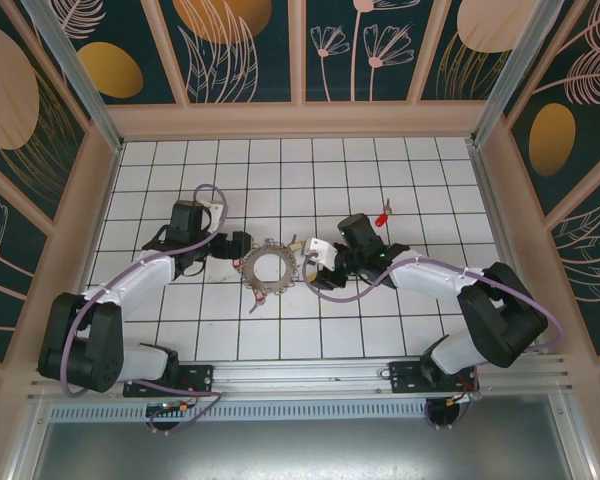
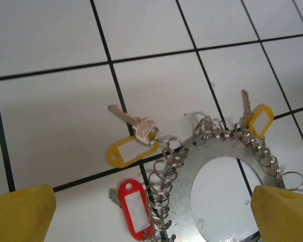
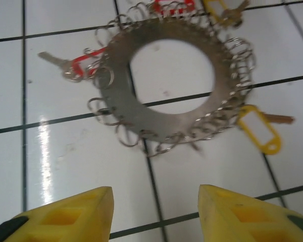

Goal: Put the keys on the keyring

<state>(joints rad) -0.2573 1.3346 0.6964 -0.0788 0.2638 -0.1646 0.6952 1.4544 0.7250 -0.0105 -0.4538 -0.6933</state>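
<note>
Several keys (image 2: pixel 136 132) already hung on the ring (image 1: pixel 270 268) at frame centre; one red key (image 1: pixel 384 213) lay loose, upper right. Left gripper (image 2: pixel 152 199) and right gripper (image 3: pixel 155 204) stood spread and empty; fetching that key seemed next.

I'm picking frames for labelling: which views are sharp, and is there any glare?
Left wrist: sharp, the keys crisp. Right wrist: the keyring slightly blurred, with a glare streak on the tile at the left. Top external: evenly lit, no strong glare.
</note>
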